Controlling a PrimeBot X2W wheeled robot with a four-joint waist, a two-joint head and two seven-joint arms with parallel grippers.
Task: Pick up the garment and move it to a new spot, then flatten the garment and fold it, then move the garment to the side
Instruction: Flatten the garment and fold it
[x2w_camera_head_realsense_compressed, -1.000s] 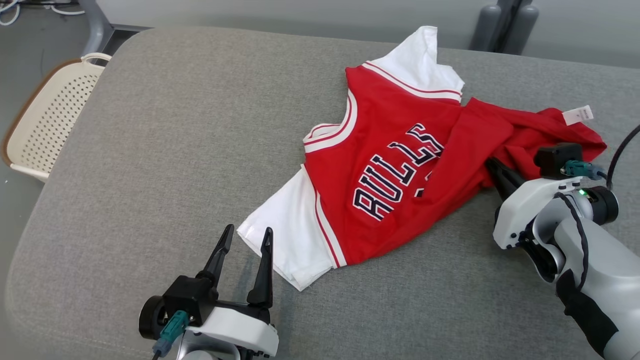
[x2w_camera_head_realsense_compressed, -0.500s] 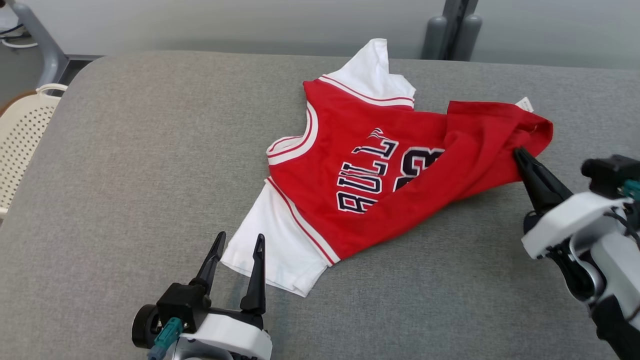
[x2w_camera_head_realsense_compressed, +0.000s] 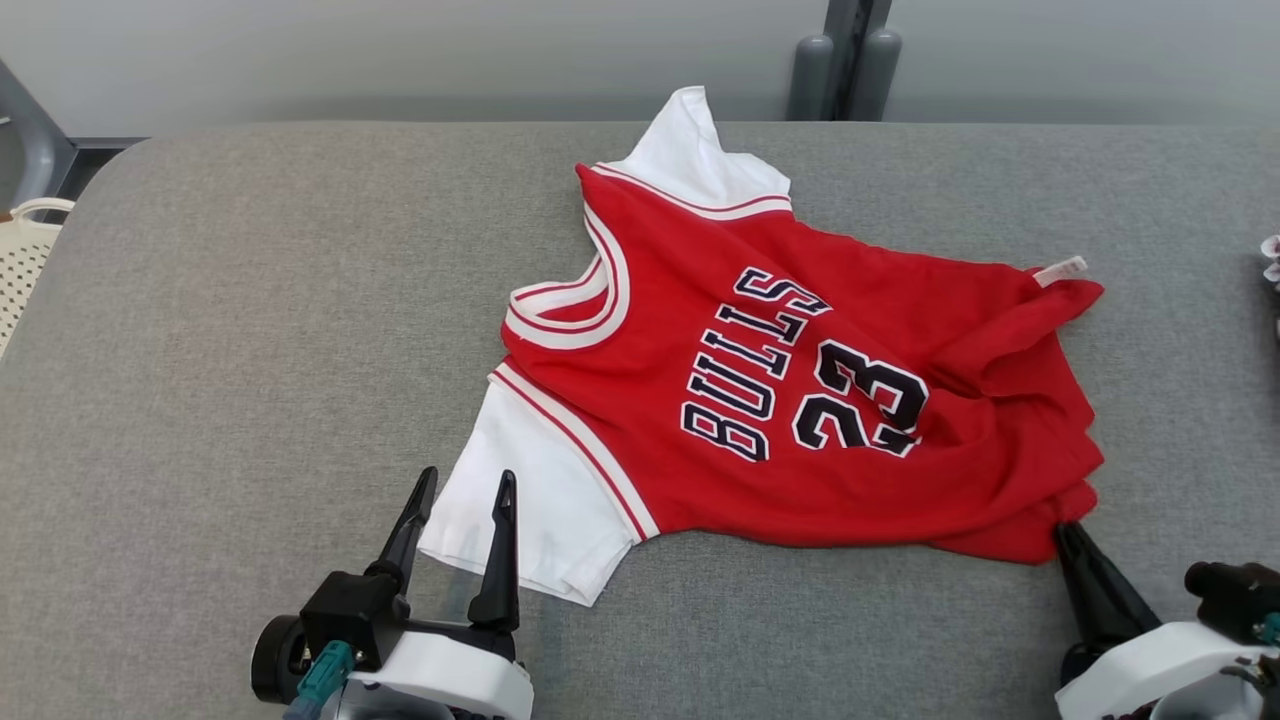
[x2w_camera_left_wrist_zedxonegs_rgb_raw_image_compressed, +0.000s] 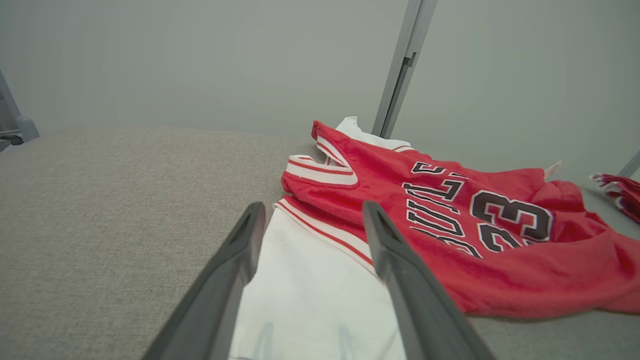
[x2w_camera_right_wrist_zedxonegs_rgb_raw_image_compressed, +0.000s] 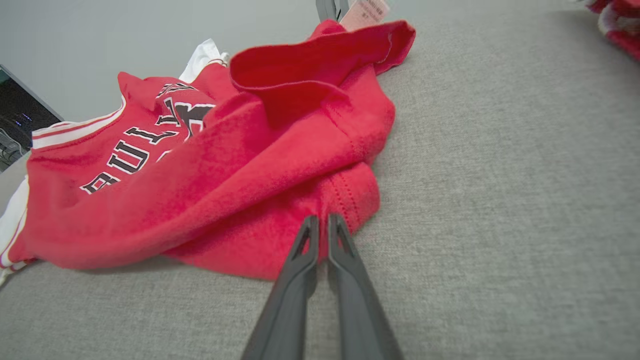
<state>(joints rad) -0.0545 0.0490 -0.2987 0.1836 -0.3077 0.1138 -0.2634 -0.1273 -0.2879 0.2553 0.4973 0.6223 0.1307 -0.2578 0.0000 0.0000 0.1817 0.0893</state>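
The garment (x2w_camera_head_realsense_compressed: 800, 400) is a red jersey with white sleeves and dark lettering, lying mostly spread on the grey cushion (x2w_camera_head_realsense_compressed: 250, 350). My right gripper (x2w_camera_head_realsense_compressed: 1062, 527) is shut on its red hem at the near right corner. In the right wrist view the fingers pinch that hem at their tips (x2w_camera_right_wrist_zedxonegs_rgb_raw_image_compressed: 322, 219), with the garment (x2w_camera_right_wrist_zedxonegs_rgb_raw_image_compressed: 225, 175) bunched in folds behind. My left gripper (x2w_camera_head_realsense_compressed: 468, 473) stands open at the near white sleeve. Its fingers straddle the edge of the sleeve (x2w_camera_left_wrist_zedxonegs_rgb_raw_image_compressed: 315, 206) without gripping the garment (x2w_camera_left_wrist_zedxonegs_rgb_raw_image_compressed: 450, 210).
A cream perforated basket (x2w_camera_head_realsense_compressed: 20, 270) sits off the cushion's left edge. Another red and white cloth (x2w_camera_head_realsense_compressed: 1272, 250) lies at the far right edge. A grey post (x2w_camera_head_realsense_compressed: 845, 60) stands behind the cushion. A paper tag (x2w_camera_head_realsense_compressed: 1060, 270) sticks out of the jersey's far right corner.
The camera has turned. My right gripper has pulled the red hem toward the near right, unfolding the jersey's lower half so the number shows. The left gripper has stayed open by the sleeve.
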